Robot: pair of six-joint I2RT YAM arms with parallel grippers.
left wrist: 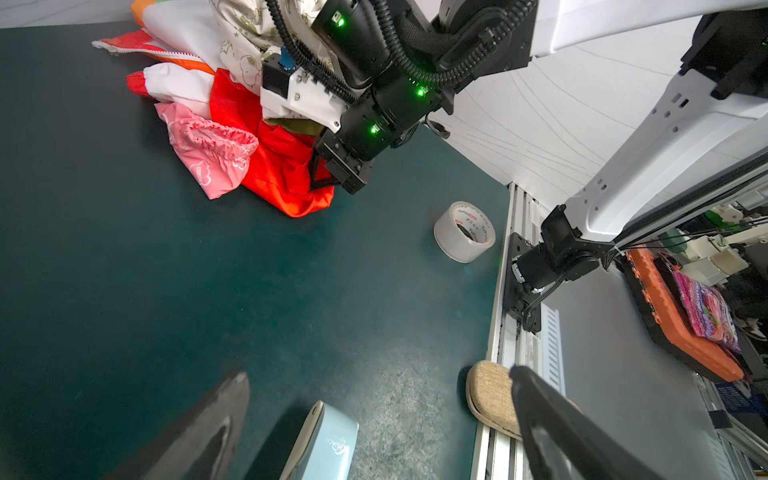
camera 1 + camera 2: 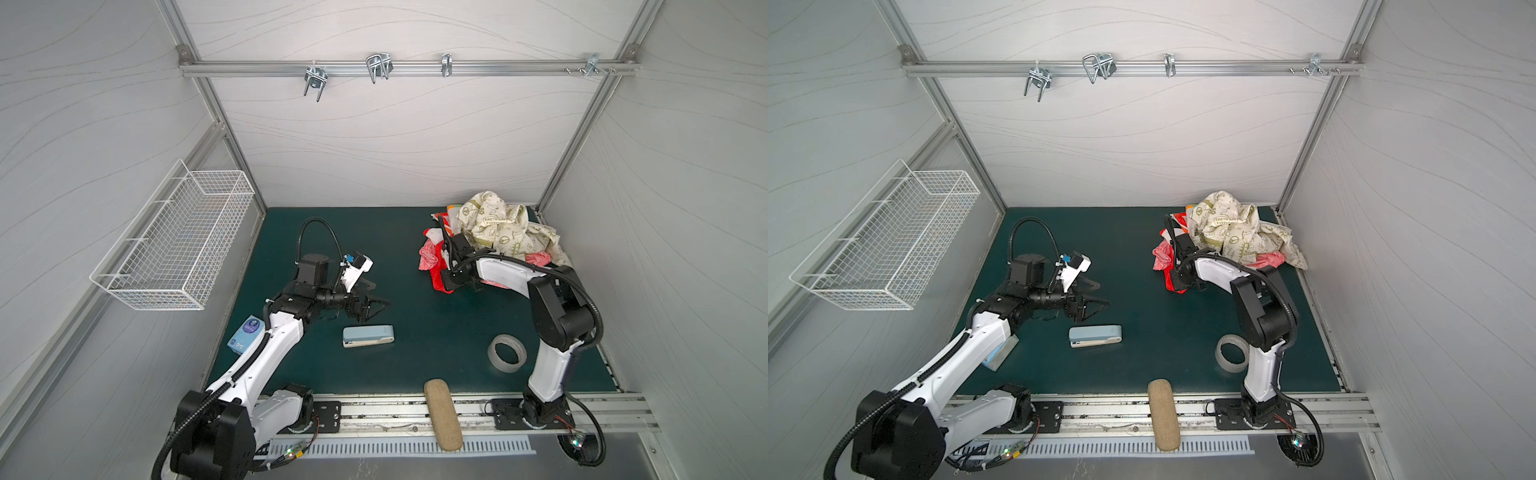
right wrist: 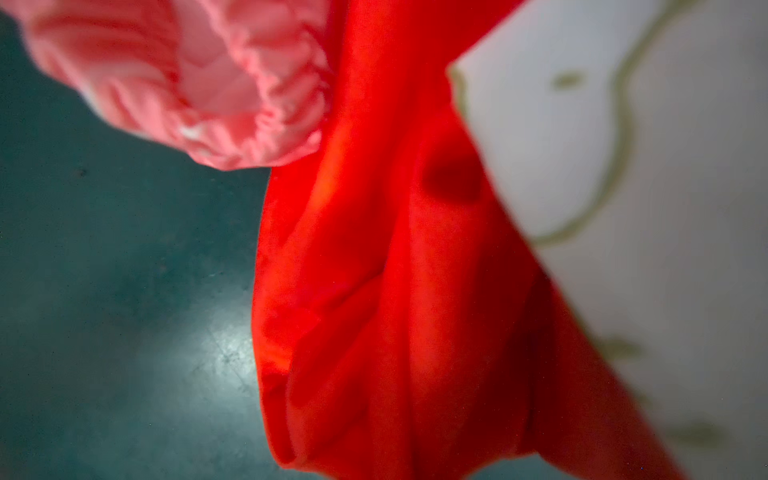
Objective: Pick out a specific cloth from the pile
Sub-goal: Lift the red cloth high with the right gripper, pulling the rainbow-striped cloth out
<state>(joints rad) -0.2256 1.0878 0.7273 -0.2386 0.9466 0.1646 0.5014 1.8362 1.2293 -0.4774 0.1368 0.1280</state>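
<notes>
The pile point(image 2: 494, 232) lies at the back right of the green mat, with a cream, green-printed fabric on top. The cloth point(image 2: 437, 282), bright red-orange with white parts, sticks out at the pile's left edge beside a pink fabric point(image 2: 428, 255). My right gripper point(image 2: 448, 287) is down on that red edge and shut on the cloth point(image 1: 291, 174). Red folds of the cloth point(image 3: 395, 291) fill the right wrist view and hide the fingers. My left gripper point(image 2: 376, 305) hovers open over the mat's middle left, holding nothing; both fingers point(image 1: 224, 407) show in the left wrist view.
A pale blue stapler point(image 2: 368, 336) lies just in front of the left gripper. A tape roll point(image 2: 507, 353) sits beside the right arm. A tan case point(image 2: 442, 415) straddles the front rail. A blue tissue pack point(image 2: 246, 334) lies under the left arm. A wire basket point(image 2: 174, 241) hangs on the left wall.
</notes>
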